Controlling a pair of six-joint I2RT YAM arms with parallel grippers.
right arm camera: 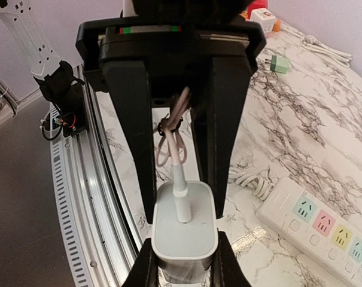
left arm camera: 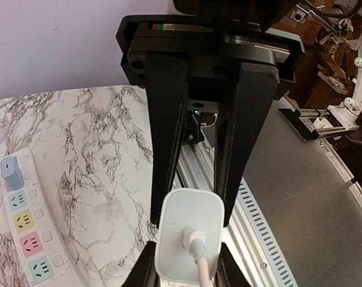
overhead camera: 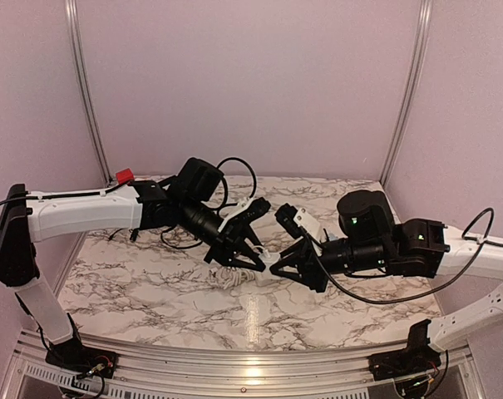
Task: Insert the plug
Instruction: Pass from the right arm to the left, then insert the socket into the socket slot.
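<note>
Risk: charger adapter (right arm camera: 185, 236) double-gripped.
My left gripper (left arm camera: 186, 266) and right gripper (right arm camera: 185, 269) both clamp it; opposing pulls could twist it or snag its cable (right arm camera: 179, 179). The power strip (right arm camera: 317, 224) is at four o'clock in the right wrist view.

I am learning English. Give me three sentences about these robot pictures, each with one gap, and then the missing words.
1. The right gripper is shut on a ____ adapter with a cable.
2. The power strip lies on a table with a ____ pattern.
3. Far behind the strip, a small ____ charger lies on that table.

Missing words: white; marble; green.
</note>
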